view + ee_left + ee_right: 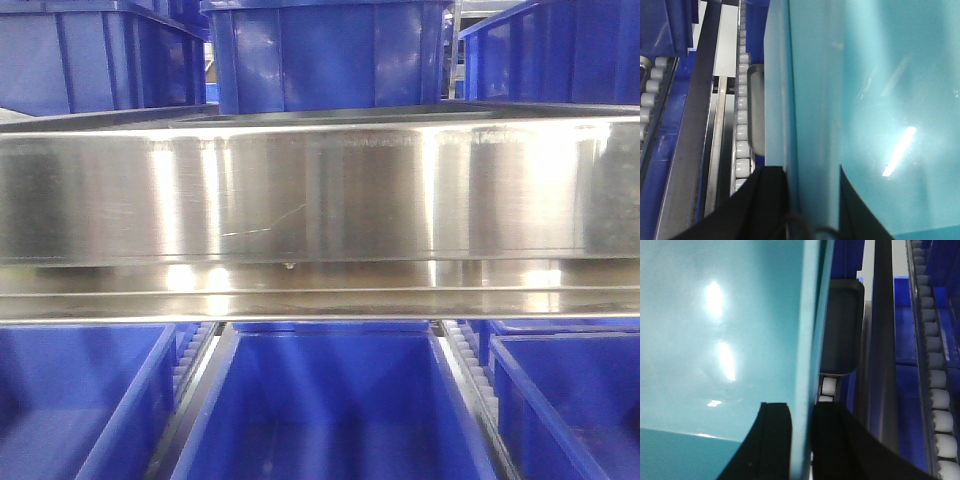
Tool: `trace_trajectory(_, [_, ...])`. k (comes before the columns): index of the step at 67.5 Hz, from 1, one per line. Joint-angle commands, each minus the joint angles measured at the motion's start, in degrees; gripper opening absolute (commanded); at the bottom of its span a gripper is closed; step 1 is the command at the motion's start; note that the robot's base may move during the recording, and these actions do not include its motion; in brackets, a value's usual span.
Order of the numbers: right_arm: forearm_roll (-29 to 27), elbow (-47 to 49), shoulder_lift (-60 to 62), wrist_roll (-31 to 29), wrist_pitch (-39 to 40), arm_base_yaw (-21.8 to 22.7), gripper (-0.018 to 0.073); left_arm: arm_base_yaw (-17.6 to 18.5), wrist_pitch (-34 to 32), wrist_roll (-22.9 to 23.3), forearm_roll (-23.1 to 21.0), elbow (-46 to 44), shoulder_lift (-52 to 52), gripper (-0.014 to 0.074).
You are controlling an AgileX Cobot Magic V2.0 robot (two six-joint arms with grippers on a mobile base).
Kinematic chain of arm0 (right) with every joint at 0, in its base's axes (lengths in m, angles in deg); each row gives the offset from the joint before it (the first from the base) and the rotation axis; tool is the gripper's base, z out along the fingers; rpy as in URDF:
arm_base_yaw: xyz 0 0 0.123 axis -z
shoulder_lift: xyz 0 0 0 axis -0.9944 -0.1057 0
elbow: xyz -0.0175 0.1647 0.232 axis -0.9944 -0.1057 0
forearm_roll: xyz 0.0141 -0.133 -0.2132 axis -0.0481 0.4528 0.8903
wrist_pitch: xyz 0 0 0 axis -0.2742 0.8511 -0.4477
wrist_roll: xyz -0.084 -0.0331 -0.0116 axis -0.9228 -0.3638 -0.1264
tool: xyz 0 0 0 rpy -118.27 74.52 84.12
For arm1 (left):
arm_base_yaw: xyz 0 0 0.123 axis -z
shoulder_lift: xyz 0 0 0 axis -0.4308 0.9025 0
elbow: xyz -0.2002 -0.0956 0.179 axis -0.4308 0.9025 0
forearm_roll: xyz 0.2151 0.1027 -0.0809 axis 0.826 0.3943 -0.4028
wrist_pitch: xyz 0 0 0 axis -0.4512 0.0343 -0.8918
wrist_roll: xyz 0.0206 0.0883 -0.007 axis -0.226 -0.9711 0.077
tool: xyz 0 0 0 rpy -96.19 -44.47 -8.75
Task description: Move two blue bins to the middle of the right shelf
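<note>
One pale cyan blue bin (890,75) fills the left wrist view, and the same kind of smooth cyan wall (715,340) fills the right wrist view. My left gripper (808,171) has its black fingers (767,200) on either side of the bin's left rim wall and is shut on it. At the bin's right rim wall, my right gripper (801,409) is clamped on it, one finger inside and one outside. The front view shows neither the pale bin nor the grippers.
A stainless steel shelf beam (320,190) spans the front view close up. Dark blue bins stand above it (320,55) and below it (330,400). Roller tracks (742,125) (935,390) and dark rails run alongside the held bin.
</note>
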Motion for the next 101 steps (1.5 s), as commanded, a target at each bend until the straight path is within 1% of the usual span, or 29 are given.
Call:
trace_trajectory(1, [-1.51, 0.93, 1.08, -0.6, 4.26, -0.11, -0.0167, 0.04, -5.87, 0.39, 0.33, -0.93, -1.19, -0.0111])
trace_trajectory(63, [-1.51, 0.93, 1.08, -0.6, 4.26, -0.11, -0.0167, 0.04, -5.95, 0.39, 0.32, -0.93, -0.64, -0.0111])
trace_trajectory(79, [-1.51, 0.93, 1.08, -0.6, 4.26, -0.11, -0.0167, 0.04, -8.51, 0.39, 0.32, -0.93, 1.11, -0.0111])
trace_trajectory(101, [-1.51, 0.93, 1.08, -0.6, 4.26, -0.11, -0.0167, 0.04, -8.52, 0.39, 0.32, -0.93, 1.72, -0.0111])
